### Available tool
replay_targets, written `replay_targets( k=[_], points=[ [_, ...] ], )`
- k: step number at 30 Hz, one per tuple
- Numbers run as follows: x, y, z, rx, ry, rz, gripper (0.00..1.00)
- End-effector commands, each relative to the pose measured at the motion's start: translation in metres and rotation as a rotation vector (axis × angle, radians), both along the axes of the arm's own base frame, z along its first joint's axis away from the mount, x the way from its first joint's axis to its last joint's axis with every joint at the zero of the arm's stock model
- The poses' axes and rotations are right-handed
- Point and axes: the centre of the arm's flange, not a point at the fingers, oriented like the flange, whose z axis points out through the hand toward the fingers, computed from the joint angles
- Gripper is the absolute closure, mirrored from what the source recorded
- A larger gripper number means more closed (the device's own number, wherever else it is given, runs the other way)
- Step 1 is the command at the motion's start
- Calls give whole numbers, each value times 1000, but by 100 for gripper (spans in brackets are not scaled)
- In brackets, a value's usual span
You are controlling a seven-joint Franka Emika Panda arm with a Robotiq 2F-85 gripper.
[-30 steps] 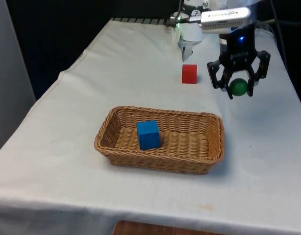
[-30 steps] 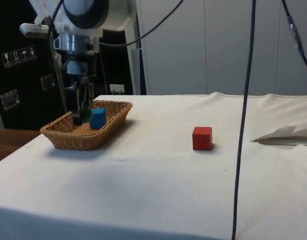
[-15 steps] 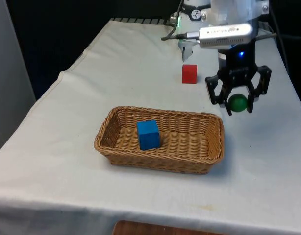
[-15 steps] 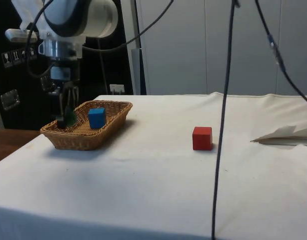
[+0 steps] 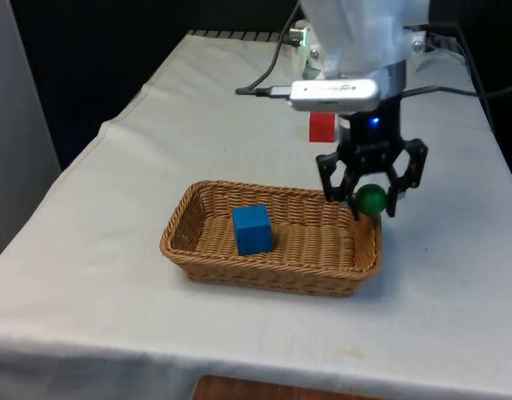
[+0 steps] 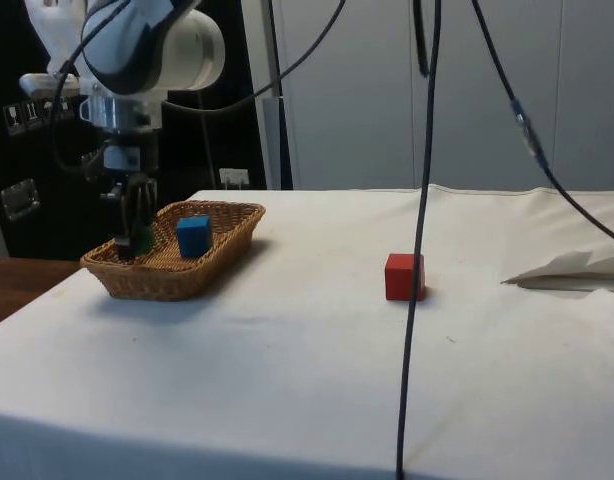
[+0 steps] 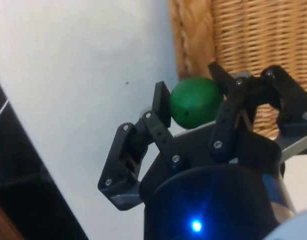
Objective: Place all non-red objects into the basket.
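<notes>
A small, smooth green ball [image 5: 372, 199] is clamped between the two black fingers of the tool [image 5: 370, 197], which are closed against its sides. In the wrist view the ball [image 7: 194, 101] is seen gripped by the tool [image 7: 192, 107] just over the woven rim of the basket [image 7: 253, 45], with white cloth beside it. The wicker basket [image 5: 208, 250] is taken as the landmark: the ball is held in the air above its end at the front view's right, clear of the weave. A blue cube [image 5: 253, 229] is seen resting inside the basket, well apart from the ball. A red cube [image 5: 322, 127] lies on the worktop [image 5: 114, 200] beyond the basket, partly hidden by the arm. From the side, the tool [image 6: 130, 238] hangs over the basket [image 6: 177, 268], near the blue cube [image 6: 194, 236]; the red cube [image 6: 404, 276] stands well apart.
</notes>
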Motion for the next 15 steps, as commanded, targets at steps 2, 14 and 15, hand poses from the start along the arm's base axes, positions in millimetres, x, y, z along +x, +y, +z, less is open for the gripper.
replay_targets(
  k=[2,14,15],
  points=[
    [4,-10,-4,2,8,1,100],
    [13,-42,-25,-10,6,-3,100],
    [13,-42,-28,-10,7,-3,100]
  ],
)
